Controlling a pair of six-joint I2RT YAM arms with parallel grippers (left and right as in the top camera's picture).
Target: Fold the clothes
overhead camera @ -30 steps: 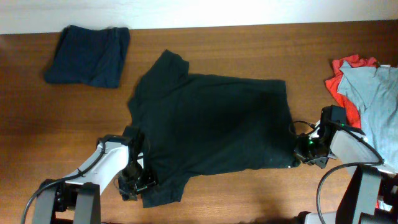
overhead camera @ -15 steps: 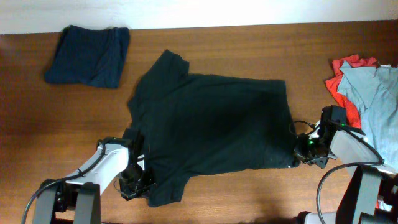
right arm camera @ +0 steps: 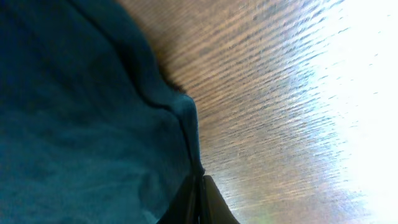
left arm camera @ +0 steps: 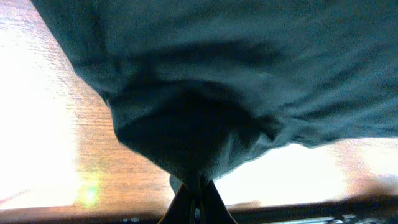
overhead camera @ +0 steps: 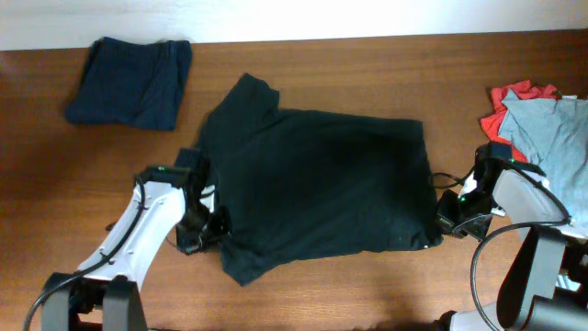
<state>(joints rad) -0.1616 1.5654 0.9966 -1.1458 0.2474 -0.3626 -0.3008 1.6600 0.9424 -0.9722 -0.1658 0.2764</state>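
A black T-shirt [overhead camera: 322,188] lies spread across the middle of the wooden table, collar to the left. My left gripper [overhead camera: 204,228] is at its near-left sleeve and is shut on a bunch of that fabric. In the left wrist view the dark cloth [left arm camera: 236,74] hangs bunched from the closed left gripper [left arm camera: 198,190], lifted off the wood. My right gripper [overhead camera: 448,221] is at the shirt's near-right hem corner. In the right wrist view the right gripper [right arm camera: 200,186] is shut on the hem edge of the shirt [right arm camera: 81,112].
A folded navy garment [overhead camera: 133,81] lies at the back left. A heap with a light grey-blue garment [overhead camera: 556,138] over a red one [overhead camera: 503,115] sits at the right edge. The table's near edge runs just behind both arms.
My left gripper closed on the near-left sleeve and moved away from the near edge, lifting and pulling the sleeve inward over the shirt. The right gripper stayed shut on the hem, barely shifting.
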